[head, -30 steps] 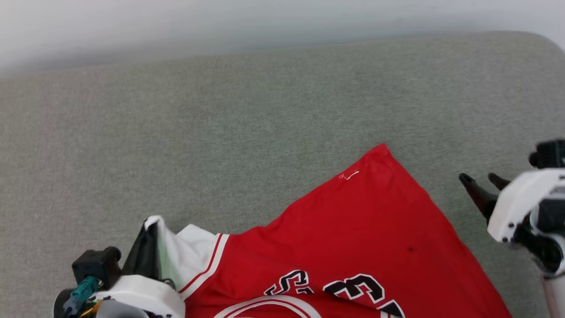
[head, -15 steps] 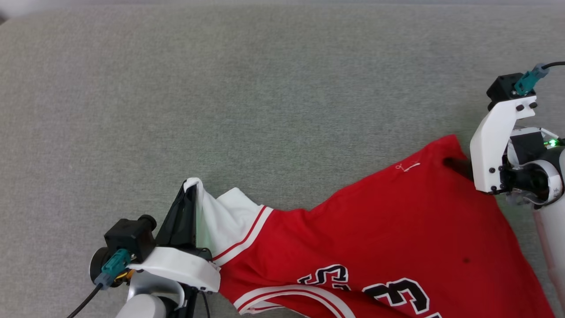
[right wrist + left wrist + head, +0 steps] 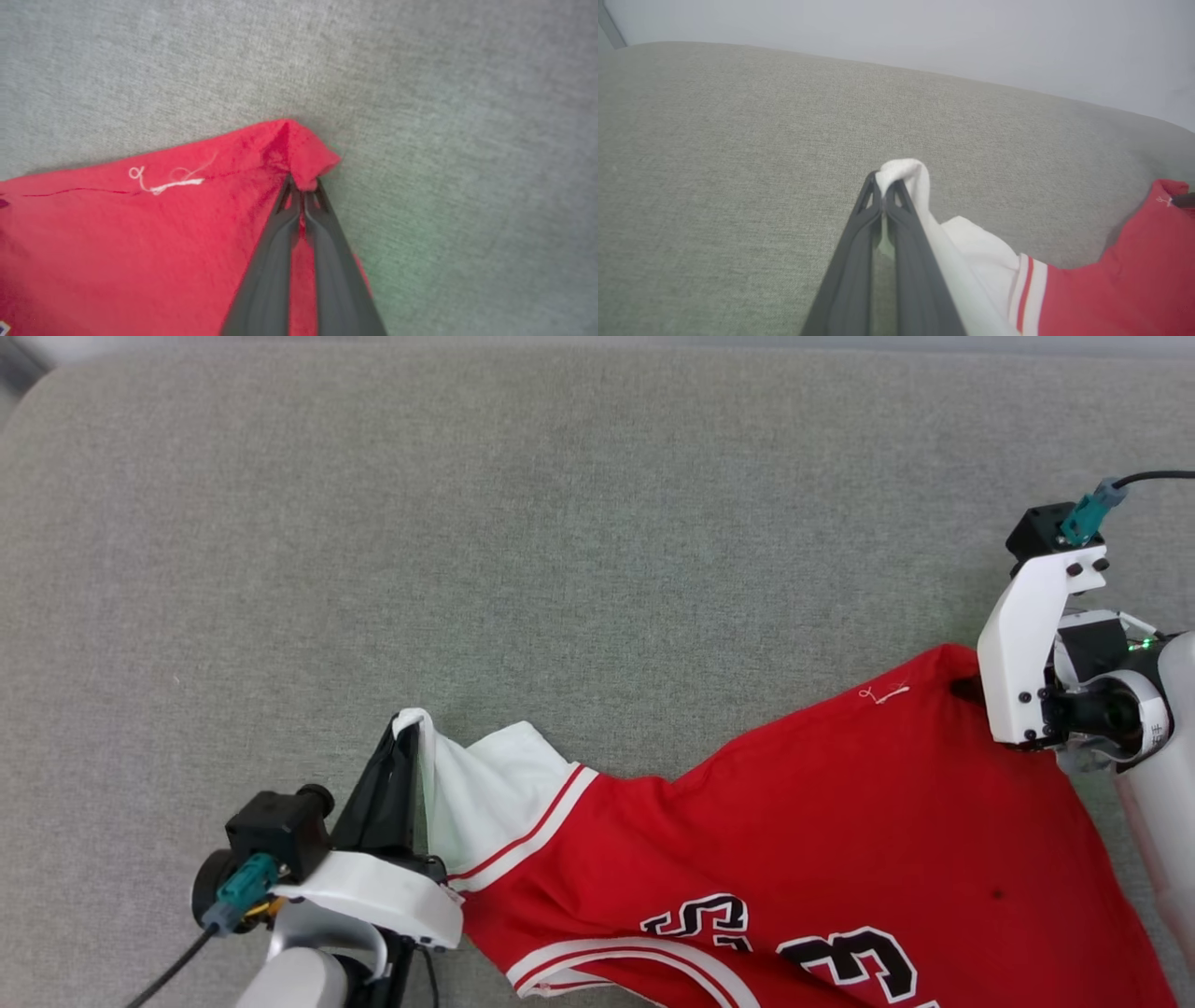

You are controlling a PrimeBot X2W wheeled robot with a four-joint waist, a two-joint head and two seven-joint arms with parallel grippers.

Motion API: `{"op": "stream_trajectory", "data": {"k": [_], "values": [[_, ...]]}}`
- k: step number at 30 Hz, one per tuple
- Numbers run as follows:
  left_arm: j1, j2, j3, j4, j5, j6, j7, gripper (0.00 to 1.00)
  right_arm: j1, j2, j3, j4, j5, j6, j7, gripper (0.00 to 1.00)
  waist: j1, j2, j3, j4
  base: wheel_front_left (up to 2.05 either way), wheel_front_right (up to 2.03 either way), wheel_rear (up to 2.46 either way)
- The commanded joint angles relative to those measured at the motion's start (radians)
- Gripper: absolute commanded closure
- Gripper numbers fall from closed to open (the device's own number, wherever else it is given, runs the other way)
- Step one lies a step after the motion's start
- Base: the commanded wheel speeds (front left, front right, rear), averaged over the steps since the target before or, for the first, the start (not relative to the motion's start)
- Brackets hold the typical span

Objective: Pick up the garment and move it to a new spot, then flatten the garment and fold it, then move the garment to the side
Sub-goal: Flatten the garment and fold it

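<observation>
Left gripper (image 3: 883,179): clenched on white sleeve tip of garment (image 3: 840,821). Right gripper (image 3: 302,184): clamped on red hem corner. Garment stretched between them, on near-right part of grey cushion (image 3: 560,523).

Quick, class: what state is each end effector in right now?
Left end effector: closed on the white sleeve of the garment.
Right end effector: closed on the garment's red hem corner.

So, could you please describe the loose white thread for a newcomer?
On the grey cushion lies a red shirt. Near its far corner, pinched by the right tool, a short white thread curls along the hem, the only white mark there.
</observation>
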Motion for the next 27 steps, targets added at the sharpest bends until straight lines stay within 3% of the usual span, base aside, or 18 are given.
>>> {"op": "stream_trajectory", "data": {"k": [1, 9, 17, 22, 27], "values": [[-0.021, 0.022, 0.008, -0.005, -0.003, -0.013, 0.01, 1.0, 0.016, -0.001, 0.016, 0.018, 0.013, 0.0, -0.012, 1.0, -0.0001, 0.0, -0.031, -0.008, 0.0, 0.0, 0.0], [-0.187, 0.141, 0.044, -0.049, -0.004, -0.063, 0.146, 1.0, -0.04, -0.037, 0.029, -0.03, 0.013, 0.0, -0.142, 1.0, -0.0001, 0.0, -0.147, -0.041, 0.0, 0.0, 0.0], [-0.513, 0.215, 0.067, -0.008, 0.027, -0.103, 0.269, 1.0, -0.148, -0.052, -0.008, -0.061, -0.023, -0.001, -0.269, 1.0, -0.0001, 0.0, -0.232, -0.097, 0.0, 0.0, 0.0], [-0.751, 0.204, 0.046, 0.102, 0.059, -0.128, 0.325, 1.0, -0.249, -0.061, -0.035, -0.074, -0.057, -0.001, -0.342, 1.0, -0.0001, 0.0, -0.236, -0.117, 0.0, 0.0, 0.0], [-0.969, 0.161, 0.04, 0.257, 0.072, -0.15, 0.314, 1.0, -0.364, -0.066, -0.065, -0.073, -0.086, -0.001, -0.393, 1.0, -0.0001, 0.0, -0.201, -0.13, 0.0, 0.0, 0.0]]}}
